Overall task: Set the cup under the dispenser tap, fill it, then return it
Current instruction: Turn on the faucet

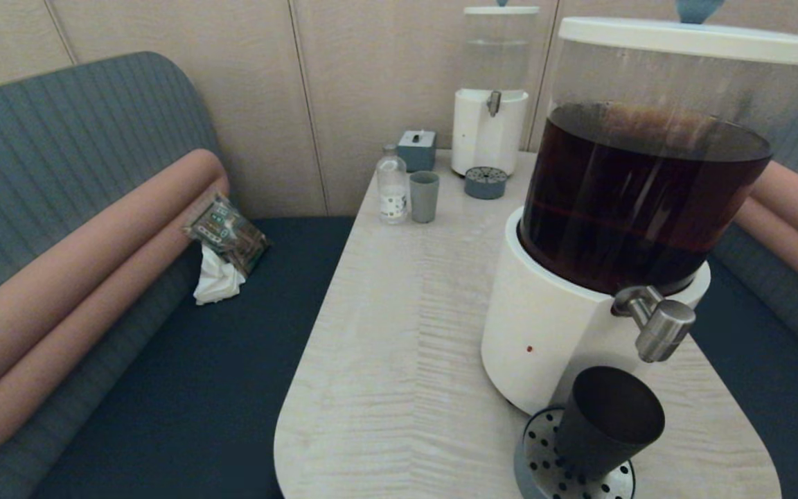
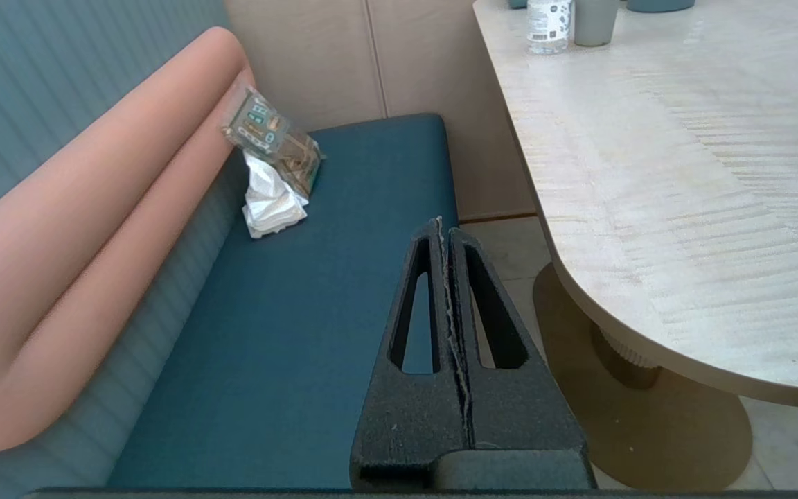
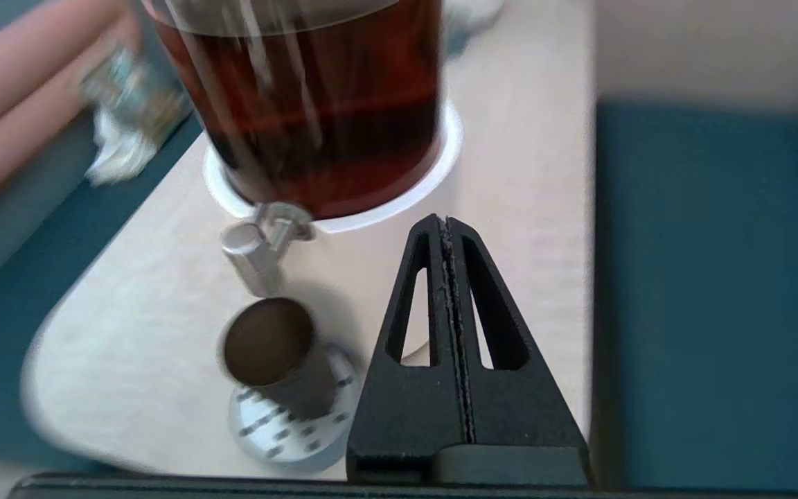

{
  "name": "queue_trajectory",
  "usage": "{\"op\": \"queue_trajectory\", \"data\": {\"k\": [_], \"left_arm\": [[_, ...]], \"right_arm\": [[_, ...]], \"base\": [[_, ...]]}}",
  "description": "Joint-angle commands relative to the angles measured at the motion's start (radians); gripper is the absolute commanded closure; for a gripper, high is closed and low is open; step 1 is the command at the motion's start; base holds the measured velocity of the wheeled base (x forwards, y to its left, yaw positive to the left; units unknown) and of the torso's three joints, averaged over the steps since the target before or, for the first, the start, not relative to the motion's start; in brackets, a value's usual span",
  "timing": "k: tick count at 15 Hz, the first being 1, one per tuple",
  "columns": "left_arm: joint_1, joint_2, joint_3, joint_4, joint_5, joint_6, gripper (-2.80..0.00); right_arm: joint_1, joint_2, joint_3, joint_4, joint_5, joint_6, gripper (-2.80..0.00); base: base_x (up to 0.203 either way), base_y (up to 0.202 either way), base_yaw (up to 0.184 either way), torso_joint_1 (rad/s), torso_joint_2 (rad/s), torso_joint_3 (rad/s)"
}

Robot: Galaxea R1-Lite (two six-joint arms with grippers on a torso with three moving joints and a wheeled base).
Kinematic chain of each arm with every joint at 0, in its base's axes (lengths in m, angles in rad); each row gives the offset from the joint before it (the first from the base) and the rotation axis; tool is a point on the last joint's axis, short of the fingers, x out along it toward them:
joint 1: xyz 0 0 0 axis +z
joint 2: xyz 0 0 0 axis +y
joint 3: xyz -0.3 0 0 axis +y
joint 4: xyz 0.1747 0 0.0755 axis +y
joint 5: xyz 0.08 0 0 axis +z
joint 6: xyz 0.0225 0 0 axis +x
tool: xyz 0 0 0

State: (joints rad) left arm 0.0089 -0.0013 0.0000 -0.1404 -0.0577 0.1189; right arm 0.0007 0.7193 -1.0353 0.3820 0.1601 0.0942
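Nearest on the pale wood table (image 1: 399,333), at its near right corner: a round perforated drip tray (image 1: 544,464) with the cup (image 1: 607,423) standing on it, matte black, open mouth up, nothing visible inside. Directly over the cup's far rim hangs the dispenser tap (image 1: 659,322), a brushed-steel spigot angled down and outward from the big dispenser (image 1: 579,326) (white base, clear tank roughly two-thirds full of dark brown drink, white lid on top). Cup and tap are apart, the tap just above. The right gripper (image 3: 446,229) is off the table on the near right side, fingers pressed together with nothing between them, not touching cup or tap. The left gripper (image 2: 444,232) hangs off the table's left edge above the dark teal bench seat (image 2: 330,312), fingers likewise pressed flat together, empty. Further back on that bench, against the salmon bolster (image 1: 80,277), a printed packet (image 1: 227,232) lies on a crumpled white tissue (image 1: 217,281). At the table's far end: a clear bottle (image 1: 392,186) just beside a grey-blue cup (image 1: 424,197), a small grey box (image 1: 417,150) behind them, and to the right a small dispenser (image 1: 492,111) with its own drip tray (image 1: 485,183).
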Motion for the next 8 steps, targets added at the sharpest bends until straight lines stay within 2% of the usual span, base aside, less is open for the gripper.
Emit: {"op": "queue_trajectory", "data": {"k": [1, 4, 8], "left_arm": [[0.000, 0.002, 0.040, -0.002, -0.001, 0.001, 0.00], [0.000, 0.002, 0.040, -0.001, -0.001, 0.001, 0.00], [0.000, 0.001, 0.040, -0.001, -0.001, 0.001, 0.00]], "right_arm": [[0.020, 0.154, -0.116, 0.103, 0.006, 0.015, 0.00], [0.138, 0.262, -0.256, 0.310, 0.030, 0.039, 0.00], [0.162, 0.350, -0.264, 0.349, 0.156, 0.080, 0.00]], "base": [[0.000, 0.000, 0.000, 0.000, 0.00, 0.000], [0.000, 0.000, 0.000, 0.000, 0.00, 0.000], [0.000, 0.000, 0.000, 0.000, 0.00, 0.000]]}}
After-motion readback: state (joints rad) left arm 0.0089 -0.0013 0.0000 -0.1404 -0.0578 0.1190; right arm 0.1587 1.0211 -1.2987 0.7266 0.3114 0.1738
